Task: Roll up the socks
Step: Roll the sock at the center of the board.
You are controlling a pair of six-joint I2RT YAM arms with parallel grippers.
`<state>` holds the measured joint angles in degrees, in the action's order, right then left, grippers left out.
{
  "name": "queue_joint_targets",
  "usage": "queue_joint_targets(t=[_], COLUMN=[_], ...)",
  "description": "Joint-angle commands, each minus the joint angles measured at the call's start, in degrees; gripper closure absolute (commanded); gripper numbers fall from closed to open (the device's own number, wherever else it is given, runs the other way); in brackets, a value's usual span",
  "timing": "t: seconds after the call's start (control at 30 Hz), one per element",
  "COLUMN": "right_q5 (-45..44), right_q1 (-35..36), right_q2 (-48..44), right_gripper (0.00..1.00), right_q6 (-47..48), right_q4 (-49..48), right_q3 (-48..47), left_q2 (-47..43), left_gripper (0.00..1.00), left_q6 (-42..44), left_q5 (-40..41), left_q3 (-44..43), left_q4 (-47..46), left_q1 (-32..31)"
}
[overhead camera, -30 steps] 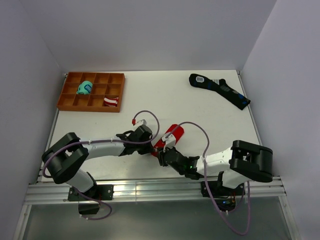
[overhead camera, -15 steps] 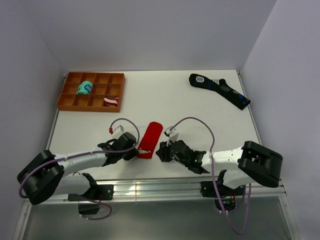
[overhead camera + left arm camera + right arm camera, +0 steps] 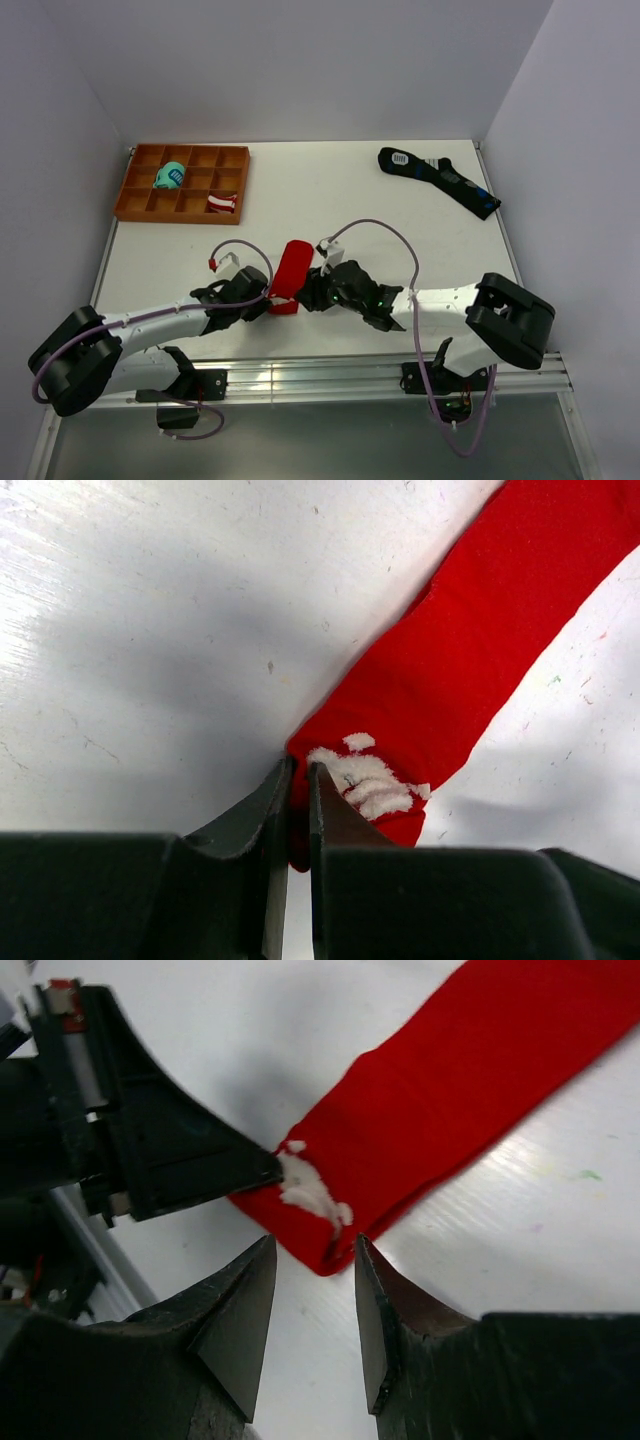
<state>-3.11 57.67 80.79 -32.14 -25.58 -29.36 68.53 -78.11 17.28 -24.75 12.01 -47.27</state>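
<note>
Found socks [image 3: 291, 270] flat on tabletop [image 3: 330, 200], near front edge. Noted left jaws pinching white-marked end, right jaws spread just beside it. Judged fabric soft, light, limp: best gripped at that end.

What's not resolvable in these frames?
- Left wrist: how much of the socks sits inside the left gripper; its fingers cover it.
- Right wrist: the socks' far end, cut off by the frame edge.
- Top view: whether the right gripper touches the socks; its own body covers the fingertips.
</note>
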Motion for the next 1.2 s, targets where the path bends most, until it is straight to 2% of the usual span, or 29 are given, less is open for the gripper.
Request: queue_joint_targets(t=[0.0,0.23,0.4,0.73,1.17], right_q5=[5.0,10.0,8.7,5.5,6.8], right_q1=[0.5,1.0,1.0,1.0,-0.6], right_q2=[2.2,11.9,11.8,9.6,13.5], right_gripper=[0.56,0.58,0.57,0.56,0.55], right_q6=[-0.8,-3.6,-4.1,-2.6,-1.1], right_q4=[-6.0,-12.8,-14.8,-12.4,-13.1], right_q3=[0.5,-1.4,0.2,-0.5,-3.4], left_q2=[1.9,2.2,2.7,2.2,2.3], left_gripper=[1.0,1.0,1.0,1.0,1.0], left_q6=[-0.4,-0.4,-0.2,-0.3,-0.2], left_q5=[2.6,2.3,2.1,2.5,2.2], left_q3=[1.6,2.0,1.9,1.7,1.9], left_q4=[4.2,3.4,3.1,3.8,3.4], left_q1=[0.2,0.2,0.2,0.2,0.2])
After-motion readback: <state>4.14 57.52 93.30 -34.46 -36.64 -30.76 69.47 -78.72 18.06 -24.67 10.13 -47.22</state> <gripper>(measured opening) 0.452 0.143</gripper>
